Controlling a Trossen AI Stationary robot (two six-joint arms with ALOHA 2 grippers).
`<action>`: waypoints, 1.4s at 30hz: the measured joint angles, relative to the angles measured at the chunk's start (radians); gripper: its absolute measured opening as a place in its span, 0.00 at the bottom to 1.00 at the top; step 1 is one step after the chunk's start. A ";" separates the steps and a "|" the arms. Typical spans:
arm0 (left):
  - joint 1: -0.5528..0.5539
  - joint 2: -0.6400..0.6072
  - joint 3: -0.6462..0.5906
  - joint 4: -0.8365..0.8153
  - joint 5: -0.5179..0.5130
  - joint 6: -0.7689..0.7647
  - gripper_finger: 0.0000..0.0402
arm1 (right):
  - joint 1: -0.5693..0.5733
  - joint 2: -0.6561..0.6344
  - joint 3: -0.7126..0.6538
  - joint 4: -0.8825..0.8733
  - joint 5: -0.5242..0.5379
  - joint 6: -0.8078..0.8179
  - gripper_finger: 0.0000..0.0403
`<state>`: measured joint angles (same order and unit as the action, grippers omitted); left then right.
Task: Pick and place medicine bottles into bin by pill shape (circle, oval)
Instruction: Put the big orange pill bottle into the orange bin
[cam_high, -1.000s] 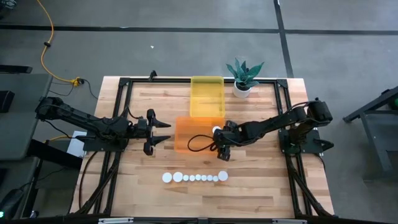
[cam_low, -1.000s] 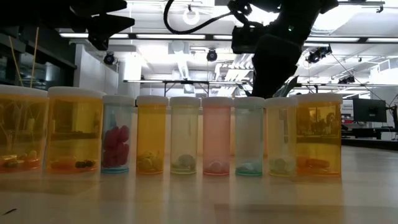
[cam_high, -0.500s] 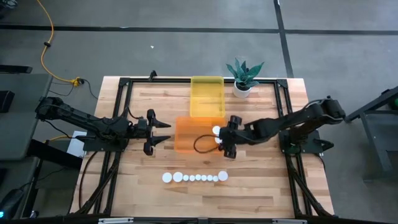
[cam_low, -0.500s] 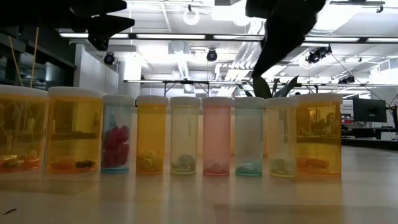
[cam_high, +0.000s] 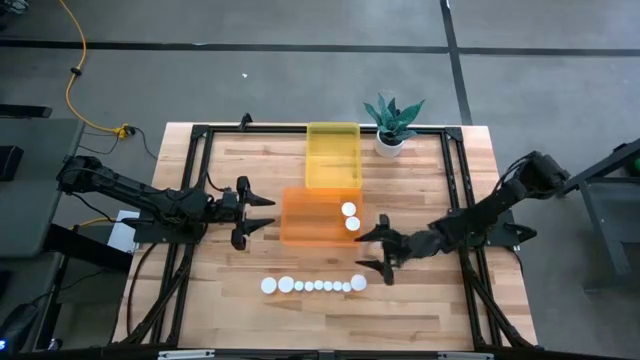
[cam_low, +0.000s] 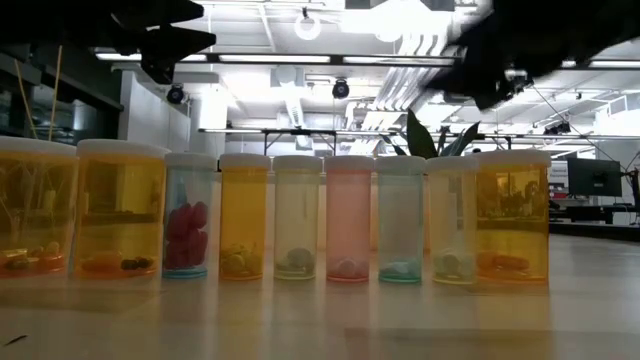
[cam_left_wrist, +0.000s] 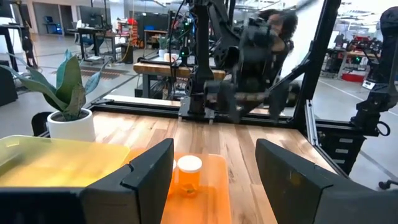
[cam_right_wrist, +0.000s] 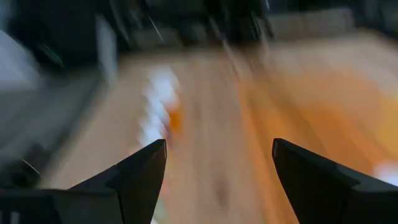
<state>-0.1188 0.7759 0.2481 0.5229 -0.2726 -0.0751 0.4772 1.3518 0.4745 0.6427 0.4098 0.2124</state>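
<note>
Several medicine bottles (cam_high: 313, 285) with white caps stand upright on their bases in a row (cam_low: 300, 215) near the table's front edge. Two more bottles (cam_high: 350, 216) stand inside the orange bin (cam_high: 312, 218) at mid-table; one of them (cam_left_wrist: 189, 174) shows in the left wrist view. The yellow bin (cam_high: 332, 155) sits behind it. My right gripper (cam_high: 362, 250) hovers open and about level between the orange bin's near right corner and the row's right end, holding nothing (cam_right_wrist: 217, 155). My left gripper (cam_high: 268, 211) waits open left of the orange bin (cam_left_wrist: 214, 155).
A potted plant (cam_high: 390, 125) in a white pot stands at the far right, beside the yellow bin. A black frame (cam_high: 200, 135) runs around the wooden table. Bare wood lies right of the bottle row and between the row and the orange bin.
My right gripper has drawn away from the orange bin's right end toward the table's near edge, tipping from pointing down to about level. Both caps in the orange bin now show. The left arm and the bottle row have kept still.
</note>
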 joint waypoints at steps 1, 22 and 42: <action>0.000 0.000 0.000 0.000 0.000 0.000 0.54 | 0.002 0.000 -0.021 0.104 -0.006 -0.046 0.71; 0.000 0.000 0.000 -0.001 0.000 0.000 0.54 | -0.131 0.000 0.150 0.012 -0.084 -0.349 0.71; 0.000 0.000 0.000 -0.001 0.000 0.000 0.54 | -0.130 0.000 0.180 -0.033 0.075 -0.412 0.71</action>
<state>-0.1185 0.7758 0.2481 0.5217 -0.2726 -0.0750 0.3471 1.3521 0.6540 0.6092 0.4850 -0.2001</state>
